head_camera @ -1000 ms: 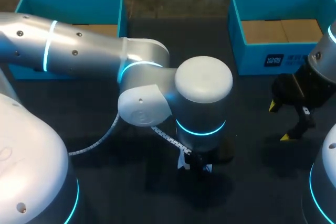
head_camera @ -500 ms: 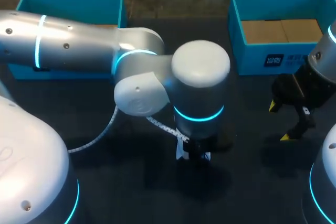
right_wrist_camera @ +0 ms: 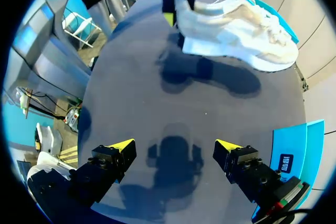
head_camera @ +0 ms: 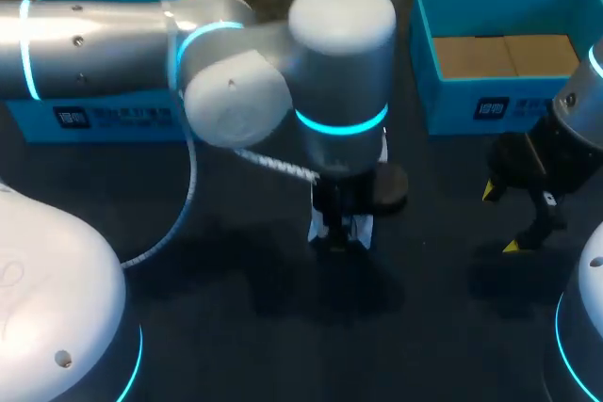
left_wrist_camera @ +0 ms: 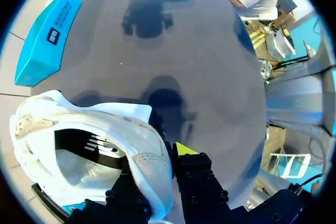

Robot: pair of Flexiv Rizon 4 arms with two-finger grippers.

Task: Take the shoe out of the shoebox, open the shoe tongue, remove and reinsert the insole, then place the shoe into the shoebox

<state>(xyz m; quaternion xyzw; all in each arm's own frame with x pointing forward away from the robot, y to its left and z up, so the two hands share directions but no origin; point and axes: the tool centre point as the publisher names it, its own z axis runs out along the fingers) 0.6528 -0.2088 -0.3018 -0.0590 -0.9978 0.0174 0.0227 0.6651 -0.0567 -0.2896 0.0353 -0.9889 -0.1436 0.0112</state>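
A white sneaker (right_wrist_camera: 236, 24) hangs above the dark table, toe pointing away from my left arm. My left gripper (left_wrist_camera: 157, 162) is shut on its heel collar, with one yellow-tipped finger (left_wrist_camera: 184, 149) outside and the other hidden inside the shoe (left_wrist_camera: 89, 145). From the head camera only white bits of the sneaker (head_camera: 320, 226) show under the left gripper (head_camera: 341, 223), which reaches to the table's middle. My right gripper (head_camera: 513, 218) stands open at the right, well above the table (right_wrist_camera: 176, 148), with nothing between its fingers. The insole can be made out inside the shoe.
An open blue shoebox (head_camera: 499, 110) with cardboard inside stands at the back right, close to my right gripper. A second blue box (head_camera: 113, 115) sits at the back left, partly behind my left arm.
My left arm has swung up and toward the far side, carrying the sneaker with it. The left box's front wall has come into view. My right arm has kept still.
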